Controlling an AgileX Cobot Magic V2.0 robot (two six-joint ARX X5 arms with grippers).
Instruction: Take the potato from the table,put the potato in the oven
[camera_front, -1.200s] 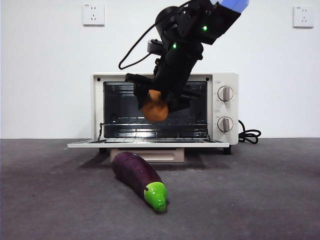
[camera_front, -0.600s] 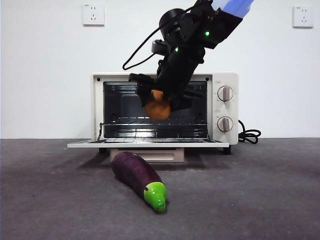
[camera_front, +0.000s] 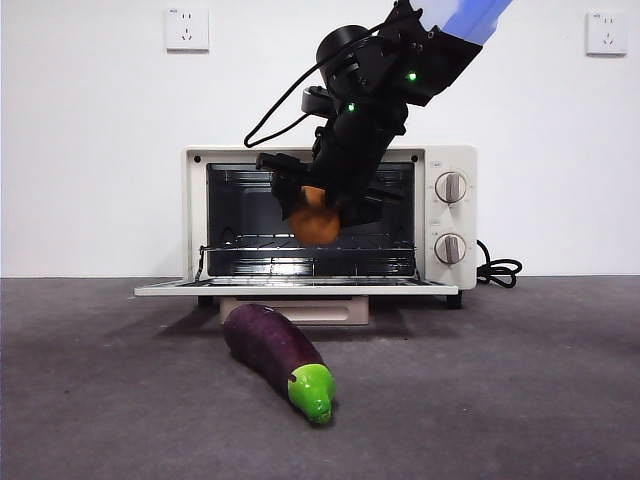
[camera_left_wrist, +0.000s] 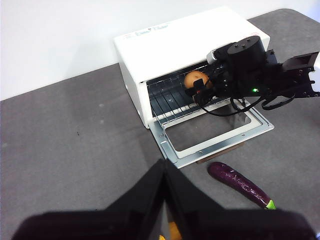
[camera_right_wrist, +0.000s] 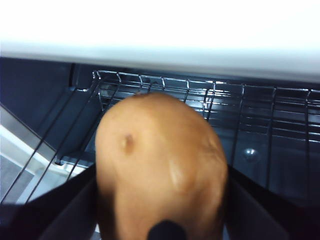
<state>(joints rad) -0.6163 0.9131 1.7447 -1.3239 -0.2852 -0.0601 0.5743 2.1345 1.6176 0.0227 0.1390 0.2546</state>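
A: Status of the potato?

B: Off the desk and gripped between the jaws of the right gripper. It hangs at the mouth of the oven, just above the wire rack. The door lies dropped flat.

A: Left gripper?

B: Waiting well back from the oven, at its 7 o'clock in the left wrist view, jaws pressed together on nothing.

A: Anything else present?

B: An eggplant on the desk, at 6 o'clock from the door, untouched.

A: Progress?

B: Pickup and carry done. In my judgement, what remains is to release and back the arm out.
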